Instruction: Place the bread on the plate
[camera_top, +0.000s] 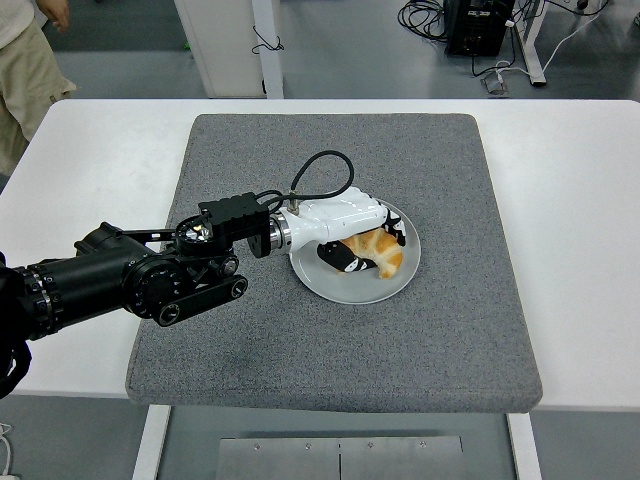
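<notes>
Grey matting (330, 340) covered the white bench (580, 250); the left hand (350, 225) lay over the plate (345, 285), fingers (340, 253) grasping the bread (380, 247). No writing was legible.

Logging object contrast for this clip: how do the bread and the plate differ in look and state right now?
The bread is golden-orange and lumpy; the plate is pale grey-white, flat and round. The bread is much smaller than the plate. The left robot hand is closed around the bread, while the plate lies ungrasped on the grey mat. Both sit at the same spot, the bread low over the plate's far right part.
</notes>
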